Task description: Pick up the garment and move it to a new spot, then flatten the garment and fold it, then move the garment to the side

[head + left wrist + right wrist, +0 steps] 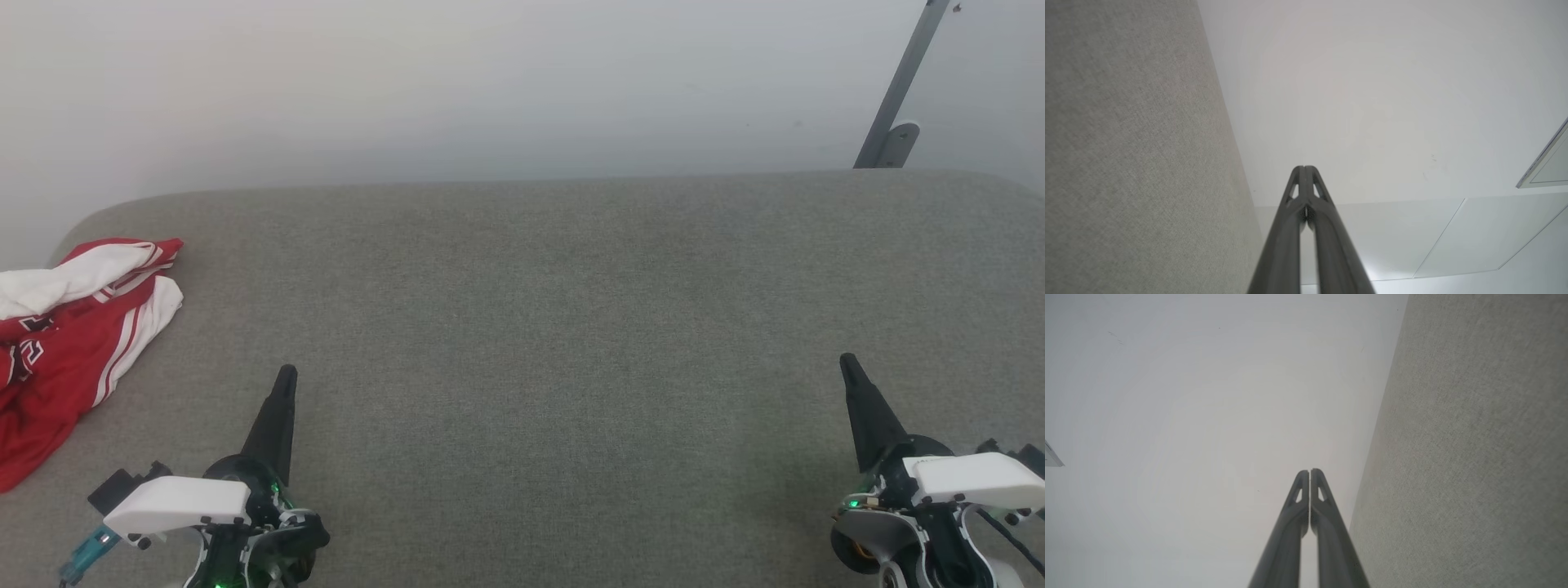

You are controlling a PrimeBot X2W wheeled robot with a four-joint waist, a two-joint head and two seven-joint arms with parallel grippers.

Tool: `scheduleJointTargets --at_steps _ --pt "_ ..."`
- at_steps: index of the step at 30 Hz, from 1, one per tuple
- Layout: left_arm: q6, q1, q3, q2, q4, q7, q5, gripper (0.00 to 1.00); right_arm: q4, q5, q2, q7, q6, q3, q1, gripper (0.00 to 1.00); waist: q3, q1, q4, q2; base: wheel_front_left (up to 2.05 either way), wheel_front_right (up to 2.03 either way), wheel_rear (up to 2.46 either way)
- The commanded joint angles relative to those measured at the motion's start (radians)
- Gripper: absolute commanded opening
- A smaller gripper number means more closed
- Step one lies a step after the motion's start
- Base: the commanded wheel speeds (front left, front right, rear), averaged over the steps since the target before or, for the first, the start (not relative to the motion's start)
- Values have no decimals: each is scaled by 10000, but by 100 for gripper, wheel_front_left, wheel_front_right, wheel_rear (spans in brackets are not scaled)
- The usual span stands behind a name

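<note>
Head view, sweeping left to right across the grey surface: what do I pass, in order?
Garment, crumpled at the left edge → left gripper, shut, nothing held → a bare stretch of the grey surface → right gripper, shut, nothing held.

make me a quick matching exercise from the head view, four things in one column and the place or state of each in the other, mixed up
Column one
1. garment
2. left tool
3. right tool
4. metal bar

Column two
A. slanted, at the upper right
B. lower left, shut, holding nothing
C. crumpled at the left edge of the grey fabric surface
D. lower right, shut, holding nothing

Pairs: 1-C, 2-B, 3-D, 4-A
</note>
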Motion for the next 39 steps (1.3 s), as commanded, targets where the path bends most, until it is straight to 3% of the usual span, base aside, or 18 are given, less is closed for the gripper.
scheduleJointTargets --at_steps 1,6,7,26,39 --pt "-43 60 6 -31 -35 18 -39 0 -19 43 35 11 4 -13 40 0 0 0 0 0 0 0 0" --pt "-43 60 6 -31 -35 18 -39 0 -19 43 35 10 4 -13 40 0 0 0 0 0 0 0 0" --pt "0 10 -5 0 35 -3 0 100 33 -2 0 -1 0 3 13 100 0 0 0 0 0 0 0" --pt "314 399 -396 66 -283 -640 352 100 64 -447 -85 -661 -2 653 153 100 -14 0 -1 0 0 0 0" --pt "912 459 -761 706 -580 -1278 2389 100 355 -2587 -429 -1274 -1 990 -105 100 -74 0 3 0 0 0 0"
